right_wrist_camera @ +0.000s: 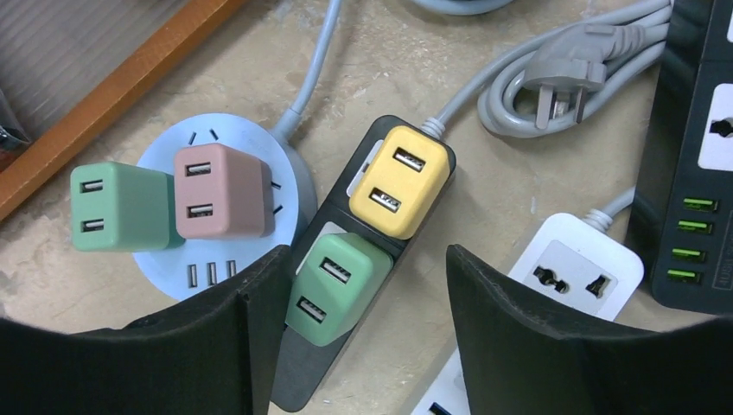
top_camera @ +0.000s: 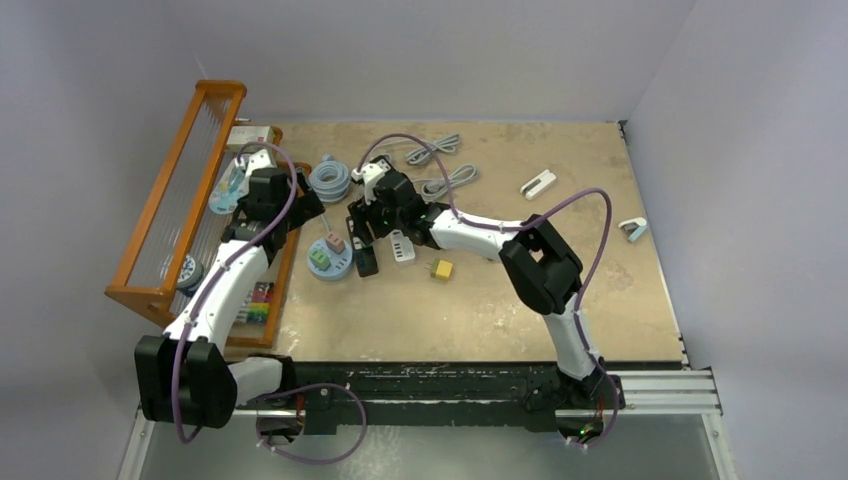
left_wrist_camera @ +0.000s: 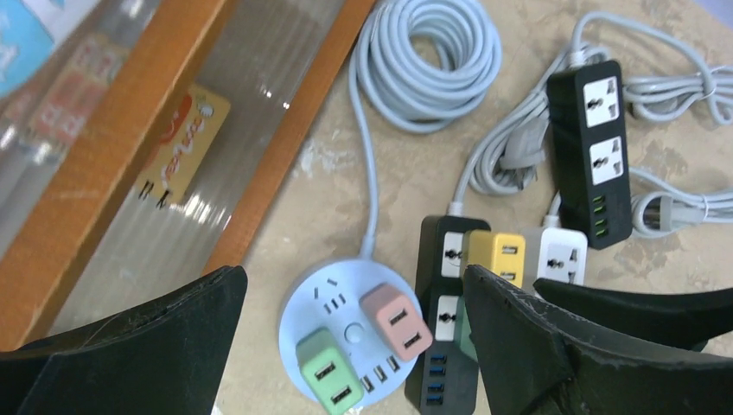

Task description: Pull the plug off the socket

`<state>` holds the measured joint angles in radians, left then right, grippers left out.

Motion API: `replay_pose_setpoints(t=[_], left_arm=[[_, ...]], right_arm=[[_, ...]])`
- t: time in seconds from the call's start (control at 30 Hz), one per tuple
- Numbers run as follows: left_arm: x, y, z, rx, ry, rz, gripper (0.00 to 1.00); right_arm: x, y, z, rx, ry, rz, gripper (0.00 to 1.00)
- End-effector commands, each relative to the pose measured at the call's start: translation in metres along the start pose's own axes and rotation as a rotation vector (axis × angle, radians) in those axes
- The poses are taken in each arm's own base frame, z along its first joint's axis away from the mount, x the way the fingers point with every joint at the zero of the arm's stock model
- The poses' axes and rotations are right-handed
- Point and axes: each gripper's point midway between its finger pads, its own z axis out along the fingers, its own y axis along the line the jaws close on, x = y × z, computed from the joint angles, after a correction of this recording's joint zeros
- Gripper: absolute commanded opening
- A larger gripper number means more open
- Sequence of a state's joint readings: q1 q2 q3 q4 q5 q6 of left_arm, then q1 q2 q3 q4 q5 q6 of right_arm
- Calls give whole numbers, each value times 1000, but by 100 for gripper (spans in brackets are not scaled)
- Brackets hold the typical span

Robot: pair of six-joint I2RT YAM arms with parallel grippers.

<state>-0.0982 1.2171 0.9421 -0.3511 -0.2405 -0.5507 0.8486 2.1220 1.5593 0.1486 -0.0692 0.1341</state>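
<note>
**Plug straddled, not yet gripped**

Along the table's left edge stands the wooden rack (top_camera: 170,200). Just inside it the left gripper (left_wrist_camera: 352,275) hangs released, fingers spread wide over a round socket hub (left_wrist_camera: 324,294) that carries a pink charger (right_wrist_camera: 220,192) and a second green charger (right_wrist_camera: 117,207).

Next to the right lies the black power strip (right_wrist_camera: 302,380), in the table's left half, about midway between the far and near edges. A yellow charger (right_wrist_camera: 399,181) sits in it, and just beside that is the green plug (right_wrist_camera: 337,290), which I take to be the one to pull. The right gripper (right_wrist_camera: 367,255) is around it with nothing grasped. One finger is at the plug's side, and the other still shows a gap.

The plug is a small mint block with rounded corners, two USB ports on its top face and smooth sides. It looks pushed fully home.

To do this well, I would centre the fingers on its two flat sides, clear of the yellow charger, and clamp low. Then I would draw straight out along the pins, without rocking. The strip looks light and may lift with the plug, so the free gripper pressing it down would help.

Further right lie a white power strip (right_wrist_camera: 575,259) and a loose grey mains plug (right_wrist_camera: 575,65).
</note>
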Motion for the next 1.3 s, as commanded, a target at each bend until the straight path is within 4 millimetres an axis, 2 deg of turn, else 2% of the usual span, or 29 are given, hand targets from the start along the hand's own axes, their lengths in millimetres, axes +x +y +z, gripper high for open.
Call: replay_pose_setpoints(t=[0.0,0.1,0.2,0.4,0.43,0.47,0.53,0.57,0.6,0.73,0.83,0.97,1.27], left_arm=[[0,-1,-14,36,-25,-63,96],[5,4,-19,30,-23,-65,96],[18,-3,-18,68,5,-88,95],[65,-24,-17,62,68,-55,93],[71,-26,-18,66,75,-58,93],[76,-25,-18,65,83,-67,93],[81,-24,-18,69,89,-78,93],[83,-22,-18,67,93,-78,93],[86,-22,-18,66,100,-74,93],[103,-22,-16,80,147,-82,92],[113,-28,-14,116,167,-124,91],[115,-46,-12,187,172,-171,91],[108,-90,-16,298,174,-163,91]], right_arm=[[-26,1,-3,10,-35,33,64],[-21,4,3,-2,-15,42,62],[-14,6,10,-4,18,42,62],[14,0,14,30,103,55,62],[15,-1,14,37,106,58,58],[19,-2,13,42,116,60,49],[23,4,13,16,136,79,20],[20,6,12,8,129,94,5],[18,4,12,13,122,97,0],[-2,2,5,-25,81,134,0],[-17,-8,-6,-81,34,213,0],[-35,-21,-21,-152,-21,303,0],[-81,-29,-44,-207,-148,352,0]])
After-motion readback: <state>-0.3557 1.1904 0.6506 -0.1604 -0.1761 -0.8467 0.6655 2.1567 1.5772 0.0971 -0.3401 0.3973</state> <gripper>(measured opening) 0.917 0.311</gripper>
